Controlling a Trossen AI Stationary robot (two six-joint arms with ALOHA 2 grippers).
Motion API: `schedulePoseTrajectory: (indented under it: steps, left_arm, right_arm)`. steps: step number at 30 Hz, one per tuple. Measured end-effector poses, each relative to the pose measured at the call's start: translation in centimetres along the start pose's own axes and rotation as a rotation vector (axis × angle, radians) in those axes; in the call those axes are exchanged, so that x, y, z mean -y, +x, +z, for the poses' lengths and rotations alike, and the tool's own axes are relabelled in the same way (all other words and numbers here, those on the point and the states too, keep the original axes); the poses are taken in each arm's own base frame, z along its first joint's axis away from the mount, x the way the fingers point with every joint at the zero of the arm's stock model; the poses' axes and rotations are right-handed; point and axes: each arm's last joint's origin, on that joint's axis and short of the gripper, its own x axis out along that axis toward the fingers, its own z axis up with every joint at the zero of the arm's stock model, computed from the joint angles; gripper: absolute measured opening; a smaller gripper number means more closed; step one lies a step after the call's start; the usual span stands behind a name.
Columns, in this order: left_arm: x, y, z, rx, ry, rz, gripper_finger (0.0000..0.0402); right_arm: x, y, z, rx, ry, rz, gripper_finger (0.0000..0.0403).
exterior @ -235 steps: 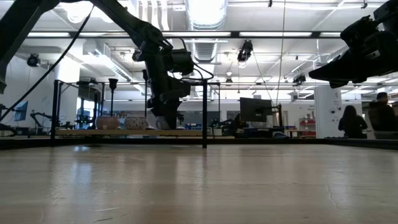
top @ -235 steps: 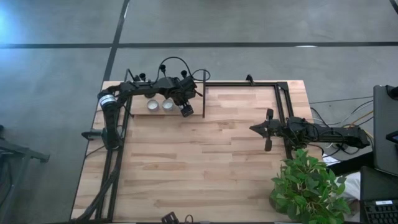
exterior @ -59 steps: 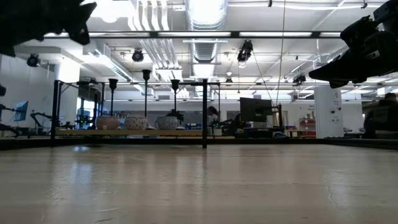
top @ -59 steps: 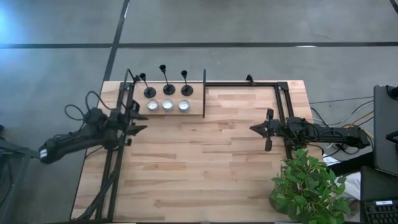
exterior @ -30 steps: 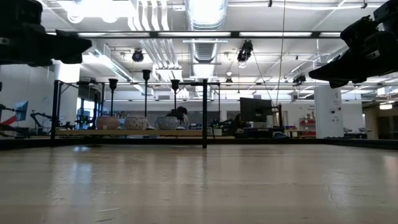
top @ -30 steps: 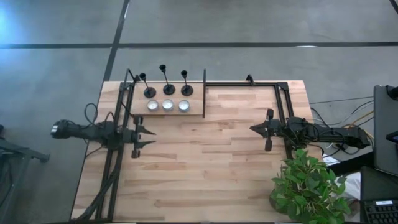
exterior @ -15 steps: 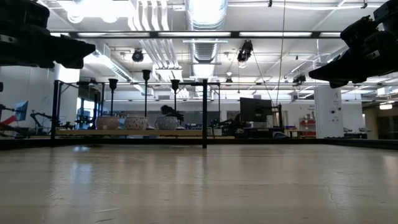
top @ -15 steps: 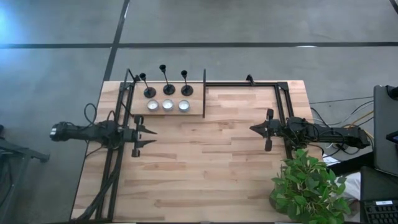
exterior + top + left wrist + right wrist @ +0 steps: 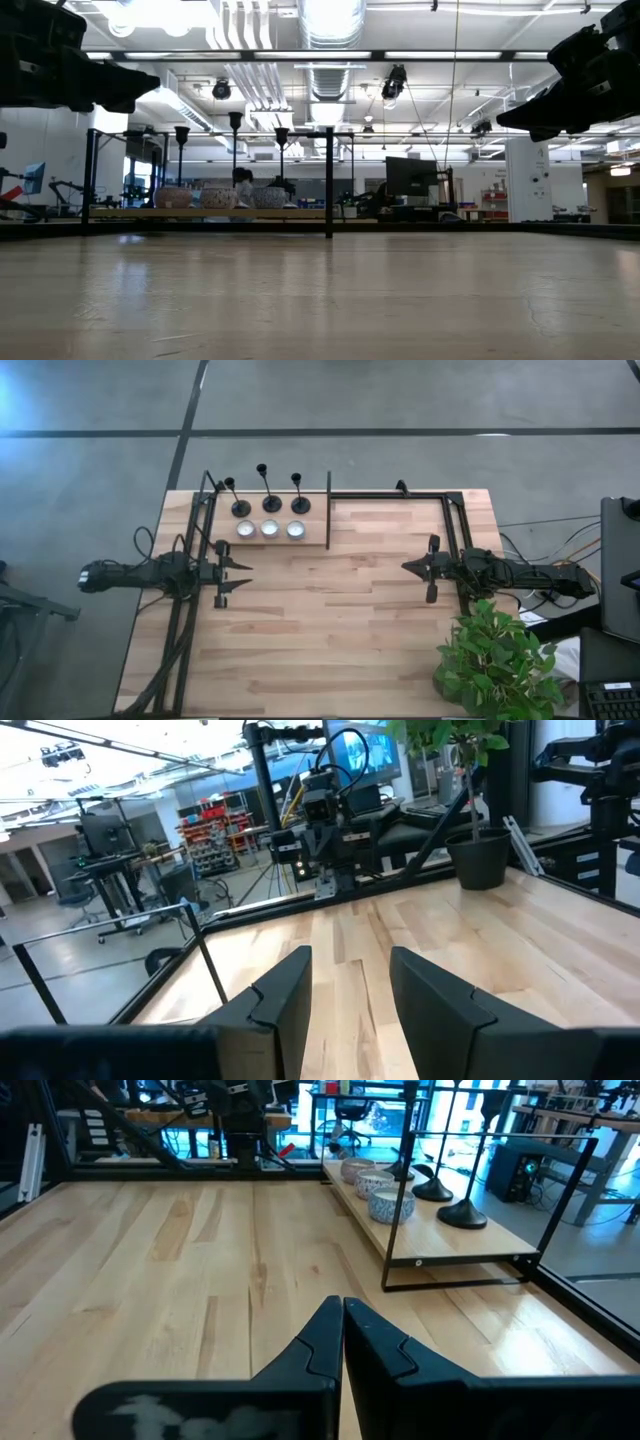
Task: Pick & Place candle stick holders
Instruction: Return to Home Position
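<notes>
While the left gripper [image 9: 236, 577] hovers at the table's left edge, fingers parted and empty, the three candle stick holders [image 9: 271, 504] stand in a row on the shelf [image 9: 315, 520] just beyond it. They look light, stiff, tippy; I'd pinch the thin stem. Well right, the right gripper [image 9: 430, 568] hangs closed on nothing.

Wooden table [image 9: 330, 625] carries low shelf [image 9: 318, 532]; on shelf, 3 candle stick holders [image 9: 271, 503] behind 3 tealights [image 9: 269, 528].
</notes>
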Motion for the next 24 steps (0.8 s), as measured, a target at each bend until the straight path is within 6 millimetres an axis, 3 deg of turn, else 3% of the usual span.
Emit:
schedulePoseTrajectory:
  steps: [24]
  left_arm:
    - [0.00, 0.00, 0.11, 0.013, 0.000, -0.002, 0.0143]
  right_arm:
    - [0.00, 0.00, -0.01, 0.000, 0.000, 0.000, 0.0008]
